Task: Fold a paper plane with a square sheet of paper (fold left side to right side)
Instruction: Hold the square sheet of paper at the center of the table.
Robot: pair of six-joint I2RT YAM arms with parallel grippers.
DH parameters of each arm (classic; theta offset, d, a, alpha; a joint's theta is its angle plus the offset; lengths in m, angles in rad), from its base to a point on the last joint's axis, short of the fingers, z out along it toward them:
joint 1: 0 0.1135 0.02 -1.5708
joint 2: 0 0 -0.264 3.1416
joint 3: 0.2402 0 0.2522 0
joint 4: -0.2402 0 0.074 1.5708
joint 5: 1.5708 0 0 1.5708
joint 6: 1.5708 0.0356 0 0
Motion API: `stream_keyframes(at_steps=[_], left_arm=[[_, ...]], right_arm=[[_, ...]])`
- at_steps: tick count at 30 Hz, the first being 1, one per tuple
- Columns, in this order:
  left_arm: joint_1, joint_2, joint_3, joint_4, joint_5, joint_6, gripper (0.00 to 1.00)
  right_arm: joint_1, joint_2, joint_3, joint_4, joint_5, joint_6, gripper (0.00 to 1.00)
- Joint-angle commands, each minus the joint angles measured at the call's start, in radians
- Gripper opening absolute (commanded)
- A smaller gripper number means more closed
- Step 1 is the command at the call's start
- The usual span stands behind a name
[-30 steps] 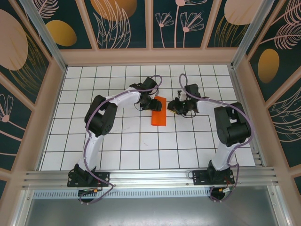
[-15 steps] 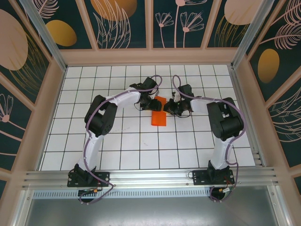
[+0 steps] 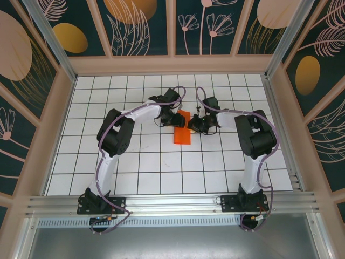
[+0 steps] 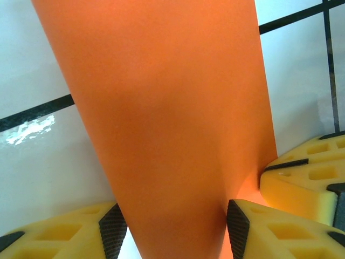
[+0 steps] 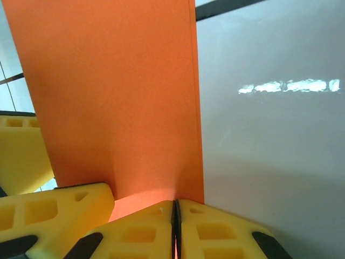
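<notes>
While the thin bright orange paper sheet (image 3: 182,133) lies as a narrow folded rectangle on the white gridded tabletop (image 3: 161,172), the task looks mid-fold — a side flap being taken up. The right gripper (image 5: 175,208) is pressed together, pinching the sheet's right edge; the left gripper (image 4: 175,232) stands spread at the sheet's left side. Next, that pinched edge likely needs carrying over squarely — without dragging the sheet.

Place: lab-style robot test cell
Floor: white gridded tabletop (image 3: 135,178), centre of frame
Walls: leaf-patterned panels (image 3: 140,27), top and sides
Frame: aluminium rail (image 3: 172,202), along the bottom
</notes>
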Motion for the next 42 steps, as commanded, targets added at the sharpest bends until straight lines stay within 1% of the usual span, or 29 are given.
stream_keyframes(at_steps=[1,6,11,13,15,16,18,20,22,26,30,36,42], left_arm=[[-0.007,0.014,-0.048,0.09,-0.049,-0.013,0.59],[0.025,-0.099,-0.082,0.124,-0.066,-0.041,0.64],[0.047,-0.209,-0.129,0.145,-0.077,-0.053,0.66],[0.047,-0.244,-0.167,0.192,-0.002,-0.068,0.62],[0.045,-0.261,-0.21,0.271,0.124,-0.103,0.53],[0.041,-0.261,-0.226,0.313,0.187,-0.122,0.52],[0.029,-0.252,-0.24,0.361,0.25,-0.148,0.5],[0.015,-0.228,-0.232,0.38,0.272,-0.157,0.49],[0.011,-0.197,-0.222,0.377,0.27,-0.162,0.48],[0.011,-0.15,-0.215,0.36,0.226,-0.163,0.47],[0.011,-0.108,-0.217,0.366,0.226,-0.169,0.43],[0.016,-0.081,-0.225,0.31,0.119,-0.134,0.41],[0.034,-0.065,-0.261,0.315,0.097,-0.129,0.4]], right_arm=[[0.011,0.047,0.009,-0.096,0.085,-0.035,0.12],[0.011,0.057,0.004,-0.103,0.09,-0.04,0.13],[0.012,0.055,0.001,-0.106,0.095,-0.043,0.12],[0.011,0.052,0.0,-0.105,0.095,-0.043,0.13],[0.012,0.051,0.0,-0.101,0.093,-0.04,0.13],[0.012,0.048,0.002,-0.1,0.093,-0.039,0.13],[0.012,0.049,0.003,-0.097,0.092,-0.037,0.13],[0.012,0.049,0.003,-0.096,0.092,-0.036,0.13],[0.014,0.051,0.003,-0.093,0.09,-0.035,0.13],[0.014,0.051,0.003,-0.093,0.09,-0.035,0.13],[0.015,0.051,0.003,-0.091,0.09,-0.034,0.13],[0.017,0.052,0.003,-0.094,0.093,-0.034,0.13],[0.018,0.051,0.007,-0.102,0.098,-0.041,0.13]])
